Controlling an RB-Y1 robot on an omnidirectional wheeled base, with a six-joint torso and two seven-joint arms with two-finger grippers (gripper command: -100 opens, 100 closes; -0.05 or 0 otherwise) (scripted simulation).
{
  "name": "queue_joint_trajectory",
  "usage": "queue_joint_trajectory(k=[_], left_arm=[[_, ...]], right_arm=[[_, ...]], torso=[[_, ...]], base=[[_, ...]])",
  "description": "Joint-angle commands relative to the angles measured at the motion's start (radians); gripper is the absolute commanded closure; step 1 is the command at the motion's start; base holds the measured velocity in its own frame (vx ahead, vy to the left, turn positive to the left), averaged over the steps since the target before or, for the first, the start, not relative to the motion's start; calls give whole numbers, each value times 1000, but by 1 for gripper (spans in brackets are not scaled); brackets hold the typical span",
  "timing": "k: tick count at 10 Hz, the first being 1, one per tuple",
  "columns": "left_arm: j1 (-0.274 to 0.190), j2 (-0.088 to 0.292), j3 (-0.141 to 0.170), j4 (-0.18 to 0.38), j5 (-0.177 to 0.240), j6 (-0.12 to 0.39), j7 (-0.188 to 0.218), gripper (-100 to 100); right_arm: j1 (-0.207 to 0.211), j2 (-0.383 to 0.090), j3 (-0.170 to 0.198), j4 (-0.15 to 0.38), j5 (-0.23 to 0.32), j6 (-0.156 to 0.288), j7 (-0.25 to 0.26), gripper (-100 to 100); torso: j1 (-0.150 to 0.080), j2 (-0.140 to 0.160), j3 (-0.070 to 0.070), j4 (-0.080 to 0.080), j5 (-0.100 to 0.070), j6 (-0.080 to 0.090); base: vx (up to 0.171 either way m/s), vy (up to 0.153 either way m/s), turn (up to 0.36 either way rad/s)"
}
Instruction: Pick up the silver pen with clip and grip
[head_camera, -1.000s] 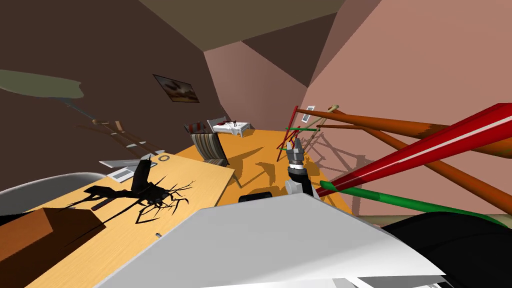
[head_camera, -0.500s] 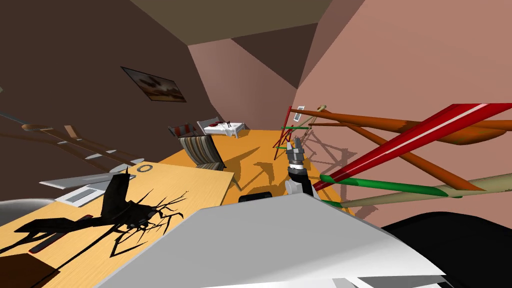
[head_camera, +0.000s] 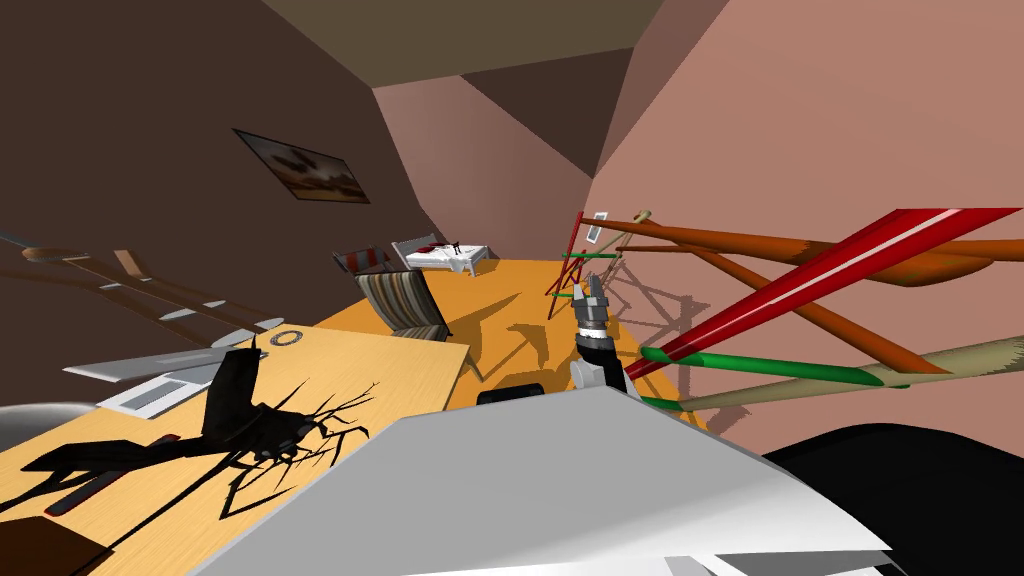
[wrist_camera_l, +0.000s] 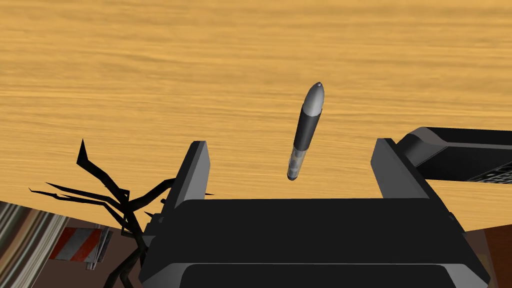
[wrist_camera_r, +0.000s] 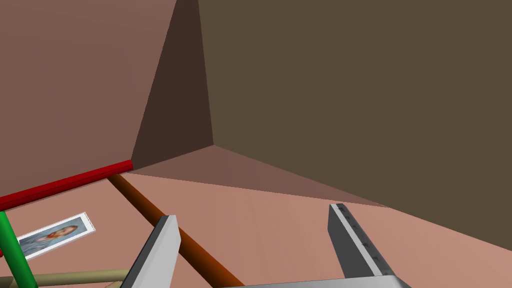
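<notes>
Since this looks like a line-up for the grab, I've got the left gripper (wrist_camera_l: 290, 145) spread wide above the wood-grain desk (wrist_camera_l: 150, 75). The pen (wrist_camera_l: 305, 131) lies flat between its fingers, untouched: slim, rounded silver tip, black grip band, greyish barrel. Right gripper (head_camera: 592, 300), mid-frame in head view, is spread too and holds nothing.

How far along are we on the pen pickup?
Done: the left gripper is lined up over the pen, its open fingers framing it. In hand: the approach; the pen lies flat on the wooden tabletop, untouched. Left to do: lower, close on the barrel, lift. The right gripper is open and idle, raised ahead.
</notes>
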Motion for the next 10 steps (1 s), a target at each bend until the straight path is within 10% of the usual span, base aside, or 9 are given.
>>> queue_joint_trajectory(k=[1, 2, 6, 7, 8, 10], left_arm=[[0, 0, 0, 0, 0, 0, 0, -100], [-2, -1, 0, 2, -1, -1, -1, 100], [-1, -1, 0, 3, -1, 0, -2, 100], [-1, -1, 0, 3, -1, 0, -2, 0], [20, 18, -1, -31, 9, 9, 6, 100], [41, 37, -2, -65, 17, 19, 13, 100]], right_arm=[[0, 0, 0, 0, 0, 0, 0, 0], [0, 0, 0, 0, 0, 0, 0, 0], [0, 0, 0, 0, 0, 0, 0, 0], [0, 0, 0, 0, 0, 0, 0, 0], [0, 0, 0, 0, 0, 0, 0, 0], [0, 0, 0, 0, 0, 0, 0, 0]], torso=[[0, 0, 0, 0, 0, 0], [-1, 0, 0, 0, 0, 0], [-3, -1, 0, 0, 0, 0], [-3, -1, 0, 0, 0, 0], [-3, 0, 0, 0, 0, 0], [-5, -1, 0, 0, -1, 0]], base=[[-2, 17, -8], [0, 0, 0], [0, 0, 0], [0, 0, 0], [7, -24, 36], [11, -37, 29]])
